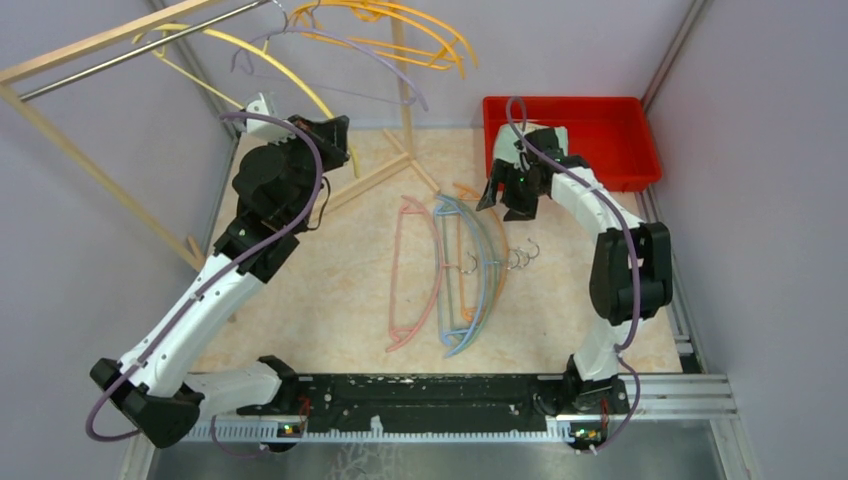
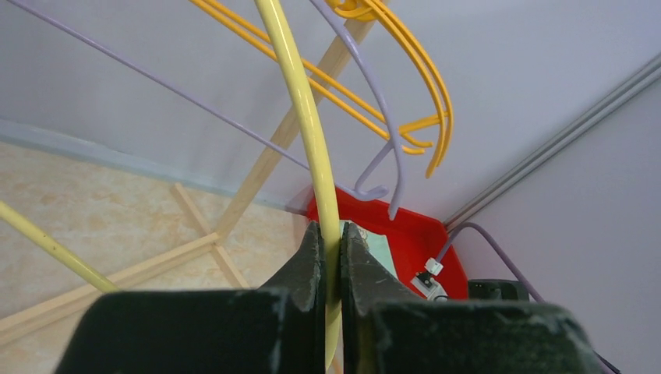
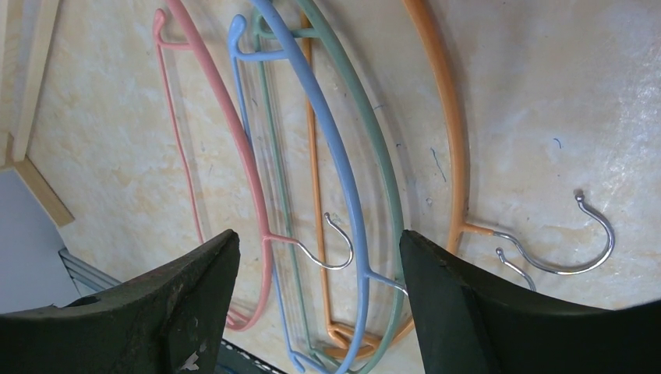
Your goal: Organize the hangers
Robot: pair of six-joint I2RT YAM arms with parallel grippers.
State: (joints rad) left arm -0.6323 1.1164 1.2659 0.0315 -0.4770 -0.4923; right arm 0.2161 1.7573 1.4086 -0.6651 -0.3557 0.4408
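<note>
My left gripper [image 1: 340, 140] is shut on the arm of a yellow hanger [image 1: 285, 75], whose hook end is up by the metal rail [image 1: 120, 55]. The left wrist view shows the yellow hanger [image 2: 312, 132] pinched between the closed fingers of the left gripper [image 2: 333, 241]. A purple hanger [image 1: 345, 45] and orange-yellow hangers [image 1: 425, 35] hang higher up. My right gripper [image 1: 510, 205] is open and empty above the hangers lying on the table: pink [image 3: 226, 117], blue [image 3: 331, 140], green [image 3: 383, 156] and orange [image 3: 454, 117]. The right gripper [image 3: 318, 238] touches none of them.
The pale wooden rack frame [image 1: 60, 60] stands at the back left, with its foot struts [image 1: 385, 170] on the table. A red bin [image 1: 600, 130] sits at the back right, behind the right arm. Grey walls close in on both sides.
</note>
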